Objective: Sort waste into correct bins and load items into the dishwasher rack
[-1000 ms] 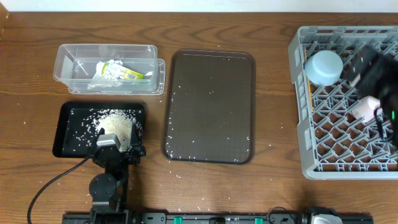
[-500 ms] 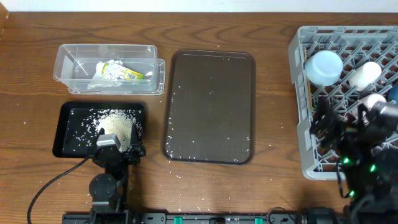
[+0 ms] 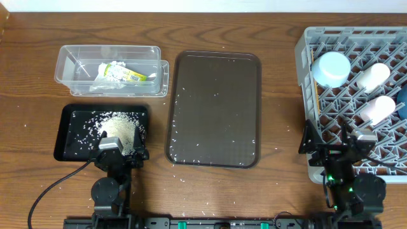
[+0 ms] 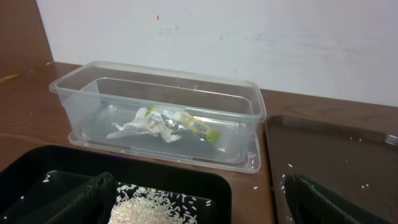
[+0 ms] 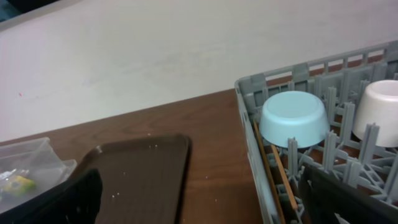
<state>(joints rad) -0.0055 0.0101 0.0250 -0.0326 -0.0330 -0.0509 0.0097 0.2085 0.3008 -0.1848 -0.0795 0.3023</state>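
Observation:
The grey dishwasher rack [image 3: 318,168] at the right holds an upturned light-blue bowl [image 3: 332,69], a white cup [image 3: 373,75], a pink cup [image 3: 376,109] and the edge of a dark-blue bowl [image 3: 402,102]. Chopsticks [image 3: 316,95] lie along its left wall. My right gripper [image 3: 329,151] stands open over the rack's front-left corner, holding nothing. The right wrist view has the bowl [image 5: 293,118], the white cup [image 5: 382,112] and the chopsticks [image 5: 277,168]. The rice heap [image 3: 121,130] lies in the black tray [image 3: 73,133]. My left gripper [image 3: 119,152] hangs open over that tray's front edge. The paper wad [image 3: 121,73] lies in the clear tub [image 3: 67,63].
A dark brown serving tray [image 3: 215,108] speckled with rice grains lies between the bins and the rack. Loose grains dot the wooden table around it. A white wall stands behind the table.
My right arm has pulled back from above the rack to its front-left corner, uncovering the white and pink cups. The left arm has not moved.

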